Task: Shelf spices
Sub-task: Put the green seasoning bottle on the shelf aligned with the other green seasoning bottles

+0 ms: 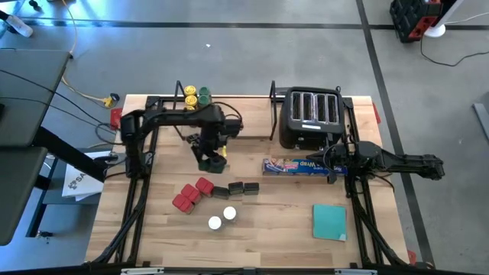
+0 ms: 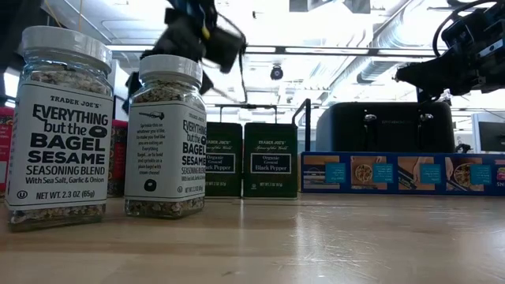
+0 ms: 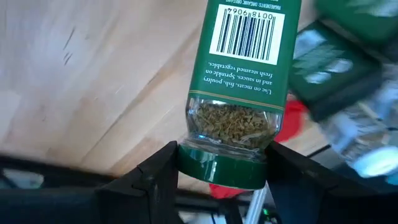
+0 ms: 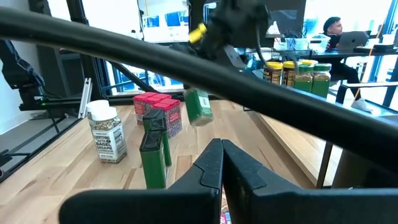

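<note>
One green-lidded jar [image 3: 239, 106] is in the left claw [image 1: 212, 159], clamped at the lid end, label upside down in the left wrist view, so the jar hangs tilted, lid toward the wrist. Held clear of the worktop [image 1: 283, 229], approx. over its middle-left. Judgement: grip at the lid leaves the base free to set down on the shelf floor.

Shelf [image 1: 229, 114] sits along the far edge of the worktop, just left of the toaster [image 1: 309, 118]. Five jars w/ yellow or green lids [image 1: 191, 95] already stand at its left end; rest of the floor looks free. Judgement: carry step in hand, early in the task.

Still loose on the worktop, nearer the front: red tins [image 1: 191, 195], dark pepper tins [image 1: 235, 189] beside them, two white-capped seasoning jars [image 1: 221, 218]. Low view shows the white-capped jars upright.

Right claw [image 1: 334, 159] waits w/ fingers together, holding nothing, over the blue wrap box [image 1: 294, 166] in front of the toaster. Teal square [image 1: 329, 221] lies front right, well apart.

Risk (judgement): tilted jar needs righting before it passes the shelf's looped end rods.
</note>
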Available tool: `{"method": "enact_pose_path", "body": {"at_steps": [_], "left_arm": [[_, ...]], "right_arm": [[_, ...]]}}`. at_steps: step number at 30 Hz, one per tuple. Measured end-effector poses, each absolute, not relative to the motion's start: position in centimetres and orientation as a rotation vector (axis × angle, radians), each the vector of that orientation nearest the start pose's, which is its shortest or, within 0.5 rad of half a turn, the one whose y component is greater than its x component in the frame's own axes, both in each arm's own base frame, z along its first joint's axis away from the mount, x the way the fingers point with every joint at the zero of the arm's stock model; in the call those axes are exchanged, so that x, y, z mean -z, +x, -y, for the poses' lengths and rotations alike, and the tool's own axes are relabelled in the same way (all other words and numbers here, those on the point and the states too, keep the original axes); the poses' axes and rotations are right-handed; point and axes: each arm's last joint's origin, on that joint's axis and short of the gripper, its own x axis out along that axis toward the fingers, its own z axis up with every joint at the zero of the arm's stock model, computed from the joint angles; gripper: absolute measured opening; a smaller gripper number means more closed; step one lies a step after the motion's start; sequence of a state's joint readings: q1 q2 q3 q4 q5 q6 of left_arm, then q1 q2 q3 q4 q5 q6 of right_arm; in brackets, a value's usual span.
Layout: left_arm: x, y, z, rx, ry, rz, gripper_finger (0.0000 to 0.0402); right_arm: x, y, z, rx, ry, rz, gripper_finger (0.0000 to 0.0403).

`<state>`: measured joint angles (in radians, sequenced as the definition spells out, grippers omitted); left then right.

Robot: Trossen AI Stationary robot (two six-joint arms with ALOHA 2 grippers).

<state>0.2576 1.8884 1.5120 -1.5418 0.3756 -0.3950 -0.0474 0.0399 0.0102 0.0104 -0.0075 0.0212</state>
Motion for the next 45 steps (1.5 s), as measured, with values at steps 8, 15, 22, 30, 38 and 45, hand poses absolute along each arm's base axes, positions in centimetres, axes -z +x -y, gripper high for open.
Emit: {"method": "enact_pose_path", "body": {"at_steps": [8, 15, 22, 30, 38, 45], "left_arm": [[-18.7, 32.1, -9.2, -0.242, -0.989, -1.993, 0.0215], [-18.1, 32.3, -9.8, -0.191, -1.079, -1.975, 0.0260], [-20.0, 32.6, -10.0, -0.236, -0.985, -1.917, 0.0272], [-21.7, 33.3, -4.3, -0.371, -0.489, -1.779, 0.0273], [-20.4, 33.6, -1.7, -0.388, -0.458, -1.475, 0.0264], [-17.7, 33.3, -4.1, -0.455, -0.483, -1.395, 0.0219]], "right_arm": [[-16.5, 9.9, 0.5, 0.040, 0.022, -0.019, 0.0000], [-16.5, 9.9, 0.4, 0.040, 0.022, -0.019, 0.0000], [-16.5, 9.9, 0.5, 0.040, 0.022, -0.019, 0.0000], [-16.5, 9.9, 0.5, 0.040, 0.022, -0.019, 0.0000], [-16.5, 9.9, 0.5, 0.040, 0.022, -0.019, 0.0000], [-16.5, 9.9, 0.4, 0.040, 0.022, -0.018, 0.0000]]}}
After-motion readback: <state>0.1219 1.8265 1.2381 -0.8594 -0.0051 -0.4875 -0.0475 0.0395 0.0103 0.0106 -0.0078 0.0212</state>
